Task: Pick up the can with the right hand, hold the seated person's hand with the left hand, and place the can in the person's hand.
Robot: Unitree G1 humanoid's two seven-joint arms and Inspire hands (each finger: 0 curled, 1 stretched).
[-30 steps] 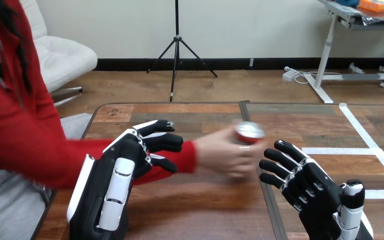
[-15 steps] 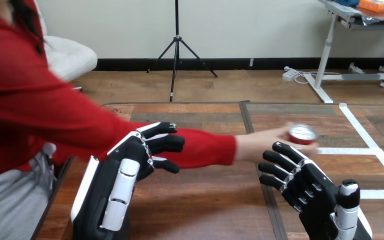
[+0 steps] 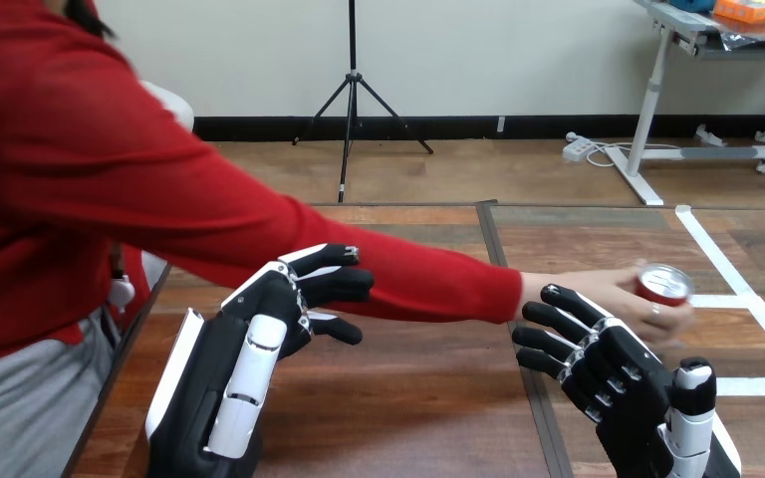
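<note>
Red can (image 3: 662, 284) gripped in the person's hand (image 3: 598, 294) over the wooden table (image 3: 418, 398), just beyond right hand (image 3: 618, 383), which is spread and empty. Left hand (image 3: 259, 329) relaxed beside the red sleeve (image 3: 408, 279), gripping nothing.

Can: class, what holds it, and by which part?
The person's hand grips the can round its side, top uncovered. The left hand and right hand hold nothing.

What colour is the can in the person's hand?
The can is red with a silver top; head view shows it best.
</note>
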